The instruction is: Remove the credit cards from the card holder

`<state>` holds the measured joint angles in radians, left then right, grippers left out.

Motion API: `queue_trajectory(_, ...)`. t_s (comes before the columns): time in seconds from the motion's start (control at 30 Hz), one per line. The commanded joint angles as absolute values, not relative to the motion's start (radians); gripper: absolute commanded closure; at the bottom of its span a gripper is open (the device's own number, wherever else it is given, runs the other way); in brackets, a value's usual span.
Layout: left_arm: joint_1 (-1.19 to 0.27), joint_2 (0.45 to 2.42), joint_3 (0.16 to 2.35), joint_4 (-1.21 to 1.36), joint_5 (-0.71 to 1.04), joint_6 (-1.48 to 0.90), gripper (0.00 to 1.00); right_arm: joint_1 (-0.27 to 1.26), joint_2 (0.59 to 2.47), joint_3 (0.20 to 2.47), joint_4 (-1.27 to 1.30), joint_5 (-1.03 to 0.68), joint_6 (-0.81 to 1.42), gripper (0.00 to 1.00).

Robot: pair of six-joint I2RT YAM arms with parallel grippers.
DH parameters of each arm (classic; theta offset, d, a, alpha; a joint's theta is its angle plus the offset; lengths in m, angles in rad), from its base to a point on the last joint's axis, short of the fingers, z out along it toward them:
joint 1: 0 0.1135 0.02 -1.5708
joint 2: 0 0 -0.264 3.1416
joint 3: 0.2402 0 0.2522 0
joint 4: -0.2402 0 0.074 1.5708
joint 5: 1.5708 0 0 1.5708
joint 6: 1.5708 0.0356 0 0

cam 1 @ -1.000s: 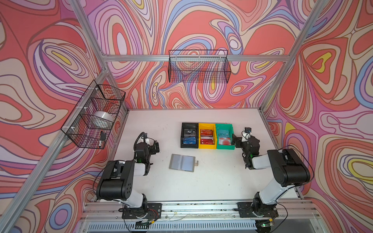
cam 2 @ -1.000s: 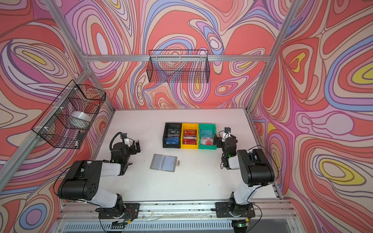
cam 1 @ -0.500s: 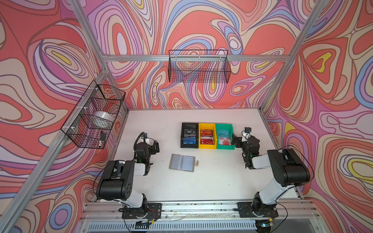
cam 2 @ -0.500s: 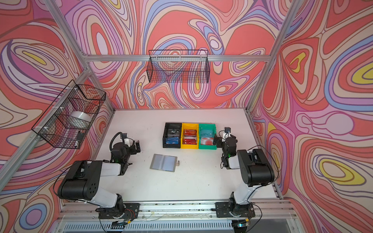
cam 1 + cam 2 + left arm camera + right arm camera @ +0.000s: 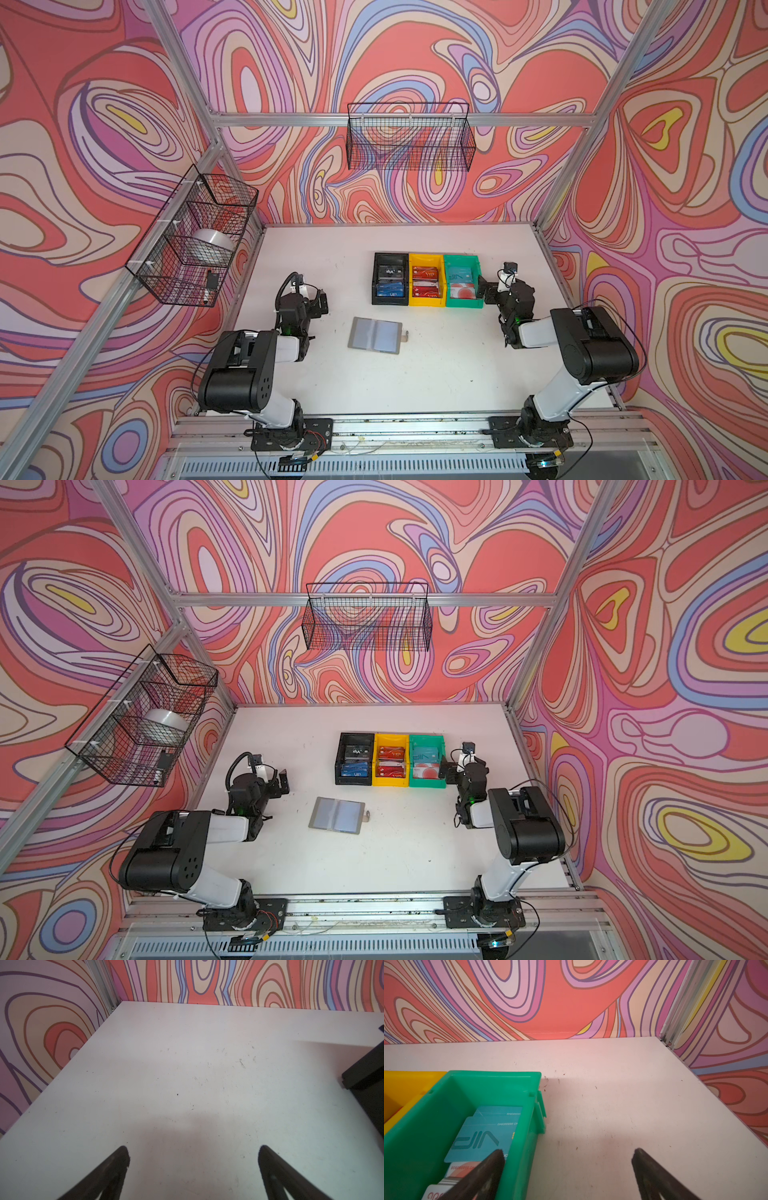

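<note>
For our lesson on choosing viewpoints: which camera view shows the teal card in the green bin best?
The right wrist view: the teal card lies close, its VIP lettering legible, inside the green bin. Both top views show it only as a small teal patch. The left wrist view misses it.

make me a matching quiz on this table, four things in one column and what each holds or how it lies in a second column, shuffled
Column one
1. black plastic bin
2. yellow plastic bin
3. green plastic bin
4. flat grey folding card holder

Column two
A. lies open and flat on the white table
B. holds red cards
C. holds a teal card and a pale card with a red patch
D. holds a black card and a blue card

Pairs: 1-D, 2-B, 3-C, 4-A
</note>
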<state>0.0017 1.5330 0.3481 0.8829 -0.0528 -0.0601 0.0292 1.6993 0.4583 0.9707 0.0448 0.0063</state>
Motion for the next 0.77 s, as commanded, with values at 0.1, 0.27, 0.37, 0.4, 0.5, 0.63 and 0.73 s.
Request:
queue_trajectory(0.1,0.008,1.535,0.361,0.908,-0.058,-0.054,0.00,0.020,1.715,0.469,0.954,0.076,0.013,0.02)
queue_trajectory(0.27,0.008,1.535,0.361,0.908,-0.058,-0.054,0.00,0.020,1.715,0.469,0.955,0.077,0.012,0.02)
queue_trajectory(0.37,0.008,1.534,0.361,0.909,-0.058,-0.055,0.00,0.020,1.715,0.470,0.954,0.075,0.014,0.02)
queue_trajectory(0.4,0.008,1.534,0.362,0.908,-0.057,-0.054,0.00,0.020,1.715,0.470,0.954,0.076,0.012,0.02)
queue_trajectory(0.5,0.008,1.535,0.362,0.908,-0.058,-0.054,0.00,0.020,1.715,0.469,0.954,0.075,0.014,0.02)
queue_trajectory(0.63,0.008,1.535,0.361,0.909,-0.058,-0.055,0.00,0.020,1.715,0.467,0.959,0.078,0.011,0.02)
queue_trajectory(0.73,0.008,1.534,0.361,0.907,-0.058,-0.054,0.00,0.020,1.713,0.465,0.962,0.080,0.010,0.02)
